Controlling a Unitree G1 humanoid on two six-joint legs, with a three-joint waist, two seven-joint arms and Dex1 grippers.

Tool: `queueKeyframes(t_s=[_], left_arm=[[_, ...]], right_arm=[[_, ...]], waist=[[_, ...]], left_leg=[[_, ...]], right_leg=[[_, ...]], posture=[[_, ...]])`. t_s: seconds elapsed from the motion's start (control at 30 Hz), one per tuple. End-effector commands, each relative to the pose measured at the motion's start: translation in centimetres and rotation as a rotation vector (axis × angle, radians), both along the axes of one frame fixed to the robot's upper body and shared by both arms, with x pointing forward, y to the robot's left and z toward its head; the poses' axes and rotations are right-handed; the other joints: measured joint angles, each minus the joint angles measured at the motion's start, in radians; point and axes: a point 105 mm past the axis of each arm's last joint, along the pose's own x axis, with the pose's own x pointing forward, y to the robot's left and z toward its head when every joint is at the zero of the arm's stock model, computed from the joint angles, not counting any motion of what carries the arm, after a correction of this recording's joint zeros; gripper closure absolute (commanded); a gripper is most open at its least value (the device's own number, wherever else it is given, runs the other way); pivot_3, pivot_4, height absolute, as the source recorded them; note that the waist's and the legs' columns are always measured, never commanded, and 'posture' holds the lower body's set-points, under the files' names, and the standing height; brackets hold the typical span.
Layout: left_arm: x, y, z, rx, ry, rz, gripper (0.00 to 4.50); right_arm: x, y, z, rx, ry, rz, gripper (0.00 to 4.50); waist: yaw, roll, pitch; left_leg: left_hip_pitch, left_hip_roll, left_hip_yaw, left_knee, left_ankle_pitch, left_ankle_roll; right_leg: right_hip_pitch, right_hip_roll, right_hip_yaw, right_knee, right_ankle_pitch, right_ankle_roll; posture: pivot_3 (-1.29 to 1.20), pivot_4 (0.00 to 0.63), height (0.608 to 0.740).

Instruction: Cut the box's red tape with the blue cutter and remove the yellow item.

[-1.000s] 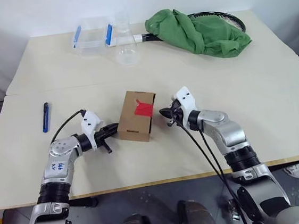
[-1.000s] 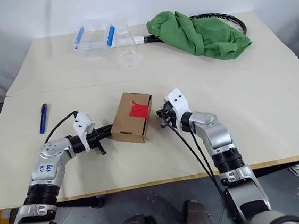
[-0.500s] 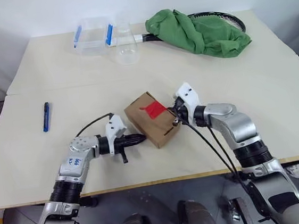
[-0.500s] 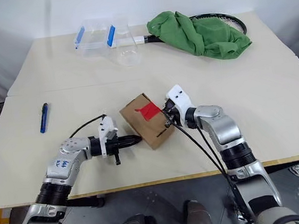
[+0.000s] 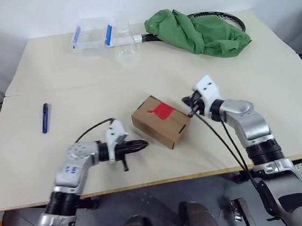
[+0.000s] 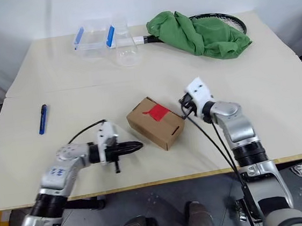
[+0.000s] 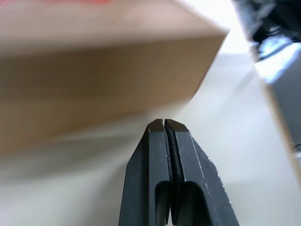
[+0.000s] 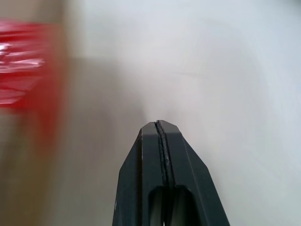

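Note:
The brown cardboard box (image 5: 160,121) lies at the middle of the table, turned at an angle, with the red tape (image 5: 162,110) on its top face. My left gripper (image 5: 143,143) is shut and empty, its tips just short of the box's near left side; the left wrist view has its closed fingers (image 7: 163,127) before the box wall (image 7: 94,89). My right gripper (image 5: 185,100) is shut and empty, close off the box's far right corner. The blue cutter (image 5: 45,117) lies far to the left on the table. The yellow item is hidden.
At the back of the table stand a clear plastic container with blue clips (image 5: 92,36) and a clear cup (image 5: 126,52). A green cloth (image 5: 199,31) covers a racket (image 5: 222,18) at the back right. The table's front edge (image 5: 190,177) runs near both arms.
The box has turned counter-clockwise since a second ago. My right gripper has drawn off to the right of it. My left gripper has pulled back toward me and shifted right.

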Motion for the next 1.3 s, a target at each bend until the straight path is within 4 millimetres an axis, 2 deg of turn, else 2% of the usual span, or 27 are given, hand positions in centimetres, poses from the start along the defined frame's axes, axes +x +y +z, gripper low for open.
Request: queueKeyframes(t_s=[0.03,0.1,0.17,0.33,0.47,0.63,0.8,1.1,1.3], left_arm=[[1.4,2.1,2.2,-0.037,-0.098,0.112,4.45],[3.4,4.0,3.4,-0.051,-0.166,0.241,4.45],[4.5,4.6,4.4,-0.089,-0.22,0.294,4.45],[6.2,4.0,5.5,-0.139,-0.257,0.289,4.45],[8.2,2.5,6.2,-0.178,-0.273,0.263,4.45],[8.4,-0.8,5.1,-0.162,-0.224,0.103,4.45],[7.4,-2.9,4.4,-0.124,-0.178,-0.061,4.45],[5.4,-3.9,3.8,-0.103,-0.148,-0.181,4.45],[4.8,-3.7,3.4,-0.097,-0.124,-0.173,4.45]], right_arm=[[-0.6,-1.7,3.2,0.035,-0.087,-0.028,4.5],[-2.2,-3.1,2.9,0.01,-0.031,-0.017,4.5],[-4.0,-3.9,2.2,-0.046,0.028,0.021,4.5],[-7.9,-4.1,0.2,-0.15,0.174,0.125,4.5],[-11.3,-2.0,-1.5,-0.188,0.298,0.257,4.5],[-11.0,0.4,-2.1,-0.134,0.282,0.274,4.5],[-11.1,1.4,-1.9,-0.121,0.286,0.297,4.5],[-13.6,0.5,-1.9,-0.173,0.357,0.342,4.5],[-13.7,-0.2,-2.1,-0.196,0.371,0.329,4.5]], waist=[[0.009,0.0,0.0],[0.02,0.0,0.0],[0.036,0.0,0.0],[0.034,-0.001,0.0],[0.032,-0.004,0.001],[0.031,-0.005,0.001],[0.031,-0.007,0.001],[0.034,-0.008,0.002],[0.033,-0.008,0.002]], left_leg=[[-0.001,0.0,0.0,0.0,0.0,0.0],[-0.002,-0.002,-0.001,0.001,0.0,0.001],[-0.002,-0.002,-0.002,0.002,0.0,0.002],[-0.002,-0.003,-0.001,0.002,-0.001,0.003],[-0.001,-0.002,0.0,0.002,-0.001,0.003],[-0.001,-0.004,0.001,0.002,-0.001,0.003],[-0.002,-0.005,0.001,0.002,-0.001,0.003],[-0.003,-0.003,0.0,0.003,-0.001,0.003],[-0.002,-0.002,0.0,0.003,-0.001,0.003]], right_leg=[[0.0,-0.001,0.0,0.0,0.0,0.0],[0.0,-0.002,-0.001,0.0,0.0,0.0],[0.001,-0.003,-0.001,0.0,0.0,0.001],[0.001,-0.003,-0.002,-0.001,0.001,0.001],[0.001,-0.001,-0.001,-0.001,0.001,0.002],[0.001,0.0,-0.001,-0.001,0.001,0.002],[0.001,0.0,-0.001,-0.002,0.001,0.002],[0.001,0.0,-0.001,-0.002,0.001,0.002],[0.001,0.0,-0.001,-0.002,0.001,0.002]], posture=[[0.0,0.15,0.74],[0.0,0.15,0.74],[0.0,0.15,0.74],[0.0,0.15,0.74],[0.0,0.15,0.74],[0.0,0.15,0.74],[0.0,0.15,0.74],[0.0,0.15,0.74],[0.0,0.15,0.74]])
